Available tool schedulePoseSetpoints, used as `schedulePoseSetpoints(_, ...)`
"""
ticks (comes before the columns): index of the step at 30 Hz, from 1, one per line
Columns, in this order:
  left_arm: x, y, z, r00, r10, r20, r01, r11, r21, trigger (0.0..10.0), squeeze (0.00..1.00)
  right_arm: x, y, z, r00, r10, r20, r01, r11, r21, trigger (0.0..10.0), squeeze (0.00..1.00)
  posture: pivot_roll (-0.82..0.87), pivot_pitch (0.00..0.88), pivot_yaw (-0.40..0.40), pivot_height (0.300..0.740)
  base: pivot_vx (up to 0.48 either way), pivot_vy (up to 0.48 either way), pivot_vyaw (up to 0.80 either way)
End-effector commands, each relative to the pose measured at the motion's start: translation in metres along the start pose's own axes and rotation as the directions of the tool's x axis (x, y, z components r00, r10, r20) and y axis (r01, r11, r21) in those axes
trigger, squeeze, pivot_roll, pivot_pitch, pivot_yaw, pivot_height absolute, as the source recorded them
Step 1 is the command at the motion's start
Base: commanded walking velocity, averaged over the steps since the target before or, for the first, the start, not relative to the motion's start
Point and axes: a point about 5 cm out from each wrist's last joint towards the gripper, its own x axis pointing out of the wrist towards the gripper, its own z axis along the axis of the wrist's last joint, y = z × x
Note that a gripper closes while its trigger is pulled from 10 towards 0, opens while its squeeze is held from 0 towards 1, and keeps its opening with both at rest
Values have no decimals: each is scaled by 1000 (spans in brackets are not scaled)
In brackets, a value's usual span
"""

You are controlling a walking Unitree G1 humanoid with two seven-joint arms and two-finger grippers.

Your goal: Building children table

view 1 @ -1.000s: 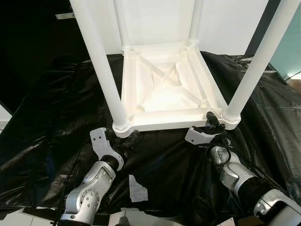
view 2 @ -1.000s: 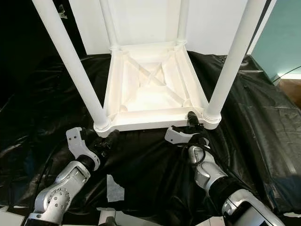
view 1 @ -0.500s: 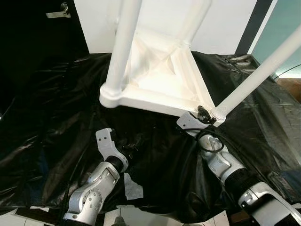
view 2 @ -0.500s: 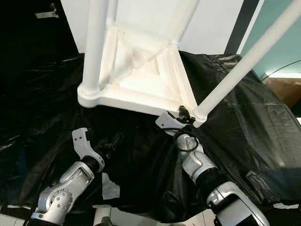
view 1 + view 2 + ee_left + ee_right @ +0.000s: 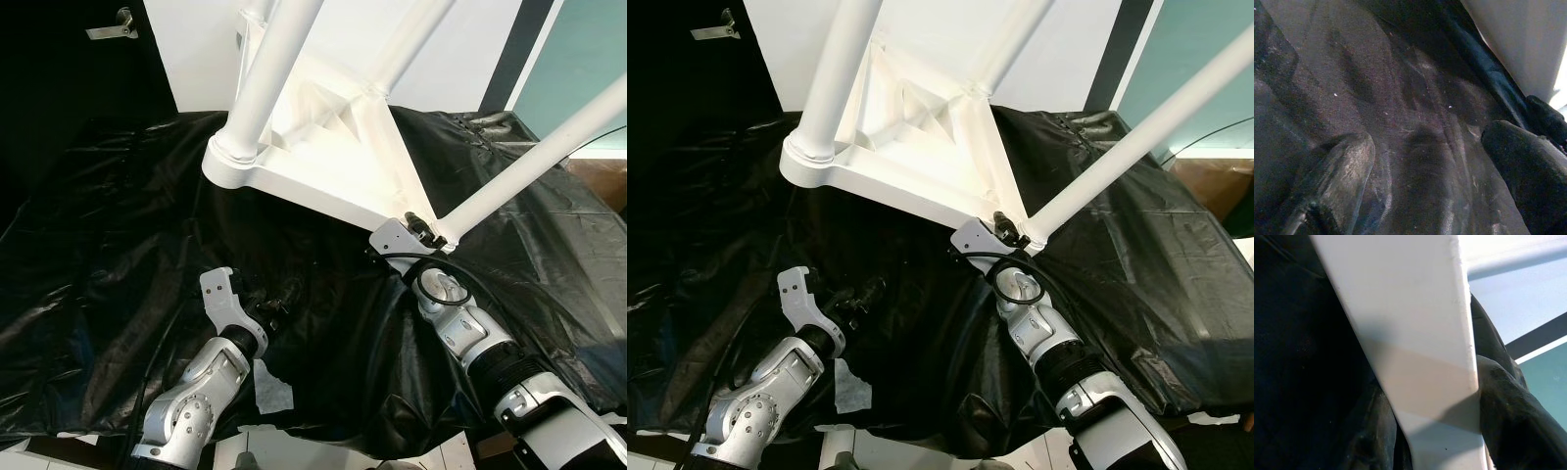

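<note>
Right hand (image 5: 419, 227) clamped on tilted table (image 5: 323, 176) rim; left hand (image 5: 277, 305) low — fingers apart

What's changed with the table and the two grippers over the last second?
The upside-down white table has tipped up off the black sheet, its near left corner now raised and swung away from the left gripper, which has let go and hangs open above the sheet. The right gripper stays clamped on the near right corner and has risen with it. The white scrap stayed put.
</note>
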Motion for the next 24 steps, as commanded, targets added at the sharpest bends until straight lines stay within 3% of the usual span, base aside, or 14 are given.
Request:
schedulePoseSetpoints(1,-5,-19,-1,915,-404,-10,404,915,10,10000,0,8,-26,27,988,-112,102,97,985,140,10000,0,3,31,-3,740,0,0,0)
schedulePoseSetpoints(10,-2,-17,0,924,-383,0,383,924,25,10000,0,4,-21,23,989,-117,88,100,979,175,10000,0,3,33,1,740,0,0,0)
schedulePoseSetpoints(14,0,-16,3,932,-362,19,362,932,30,10000,0,2,-21,24,986,-139,94,115,968,224,10000,0,4,33,1,740,0,0,0)
schedulePoseSetpoints(19,3,-16,4,936,-352,31,351,936,33,10000,0,2,-28,28,976,-192,102,146,926,347,10000,0,4,31,1,740,0,0,0)
schedulePoseSetpoints(24,4,-16,4,937,-349,33,348,937,34,10000,0,2,-33,28,973,-207,103,154,911,384,10000,0,4,30,2,740,0,0,0)
